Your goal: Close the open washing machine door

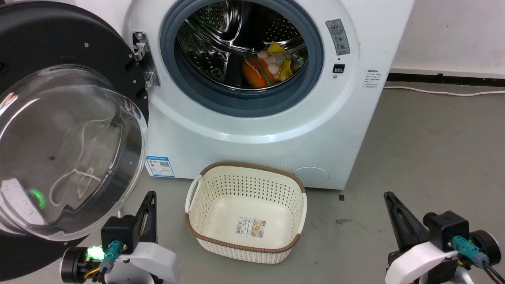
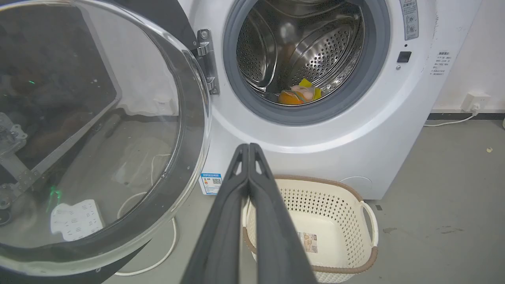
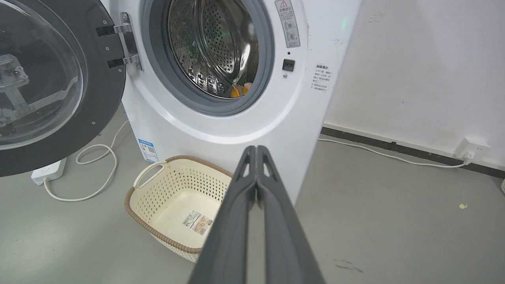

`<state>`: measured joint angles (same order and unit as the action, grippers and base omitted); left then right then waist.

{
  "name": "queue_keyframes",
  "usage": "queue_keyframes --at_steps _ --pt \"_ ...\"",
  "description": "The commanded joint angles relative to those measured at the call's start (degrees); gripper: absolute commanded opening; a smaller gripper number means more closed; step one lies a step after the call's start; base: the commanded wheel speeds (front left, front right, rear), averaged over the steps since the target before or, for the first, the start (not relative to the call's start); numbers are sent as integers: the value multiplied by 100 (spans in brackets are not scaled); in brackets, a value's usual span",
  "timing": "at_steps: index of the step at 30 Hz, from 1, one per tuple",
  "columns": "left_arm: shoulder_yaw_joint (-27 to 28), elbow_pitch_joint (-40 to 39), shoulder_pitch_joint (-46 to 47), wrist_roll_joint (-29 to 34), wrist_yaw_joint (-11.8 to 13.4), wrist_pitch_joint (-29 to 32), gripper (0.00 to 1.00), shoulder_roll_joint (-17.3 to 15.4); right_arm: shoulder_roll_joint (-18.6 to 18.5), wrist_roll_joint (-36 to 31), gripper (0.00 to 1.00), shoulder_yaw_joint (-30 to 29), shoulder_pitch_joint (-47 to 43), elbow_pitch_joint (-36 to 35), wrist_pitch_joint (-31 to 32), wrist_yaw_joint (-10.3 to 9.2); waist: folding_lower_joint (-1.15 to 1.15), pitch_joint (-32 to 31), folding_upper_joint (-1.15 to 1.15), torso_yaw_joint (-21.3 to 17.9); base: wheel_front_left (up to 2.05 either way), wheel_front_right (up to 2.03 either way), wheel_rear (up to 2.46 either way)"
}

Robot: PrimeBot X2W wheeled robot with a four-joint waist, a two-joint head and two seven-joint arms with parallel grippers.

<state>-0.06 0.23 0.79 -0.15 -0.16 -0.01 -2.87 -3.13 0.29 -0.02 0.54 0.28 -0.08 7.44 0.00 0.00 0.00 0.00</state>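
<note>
The washing machine door [image 1: 67, 150] stands swung wide open on the left of the washing machine [image 1: 256, 130], hanging from the metal hinge [image 1: 144, 59] at the left edge of the grey-ringed drum opening [image 1: 240, 98], its clear glass bowl bulging toward the robot. The left fingers [image 1: 148, 215] are pressed together with nothing between them; they sit low at the near left, just beside the lower right edge of the door's glass bowl. In the left wrist view these fingers [image 2: 236, 189] point at the white front below the drum, with the door [image 2: 90, 130] close on their left and a gap between the door's rim and their tips. The right fingers [image 1: 398, 221] are also pressed together and hold nothing; they are at the near right above the grey floor [image 1: 414, 157], well apart from the door, which in the right wrist view [image 3: 43, 79] lies far off to the left of the fingers [image 3: 244, 189]. A cream perforated basket [image 1: 252, 165] stands on the floor in front of the machine, between the two sets of fingers, and orange and yellow soft items [image 1: 268, 67] lie inside the drum
</note>
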Motion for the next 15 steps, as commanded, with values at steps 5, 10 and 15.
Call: queue_keyframes --at_steps 5,10,15 --pt "6 -23 -79 15 16 1 0 0 25 -29 0 2 -54 -28 8 5 0 0 0 0 0 0 0" --pt "6 -23 -79 15 16 1 0 0 25 -29 0 2 -54 -28 8 5 0 0 0 0 0 0 0" --pt "6 -23 -79 15 16 1 0 0 25 -29 0 2 -54 -28 8 5 0 0 0 0 0 0 0"
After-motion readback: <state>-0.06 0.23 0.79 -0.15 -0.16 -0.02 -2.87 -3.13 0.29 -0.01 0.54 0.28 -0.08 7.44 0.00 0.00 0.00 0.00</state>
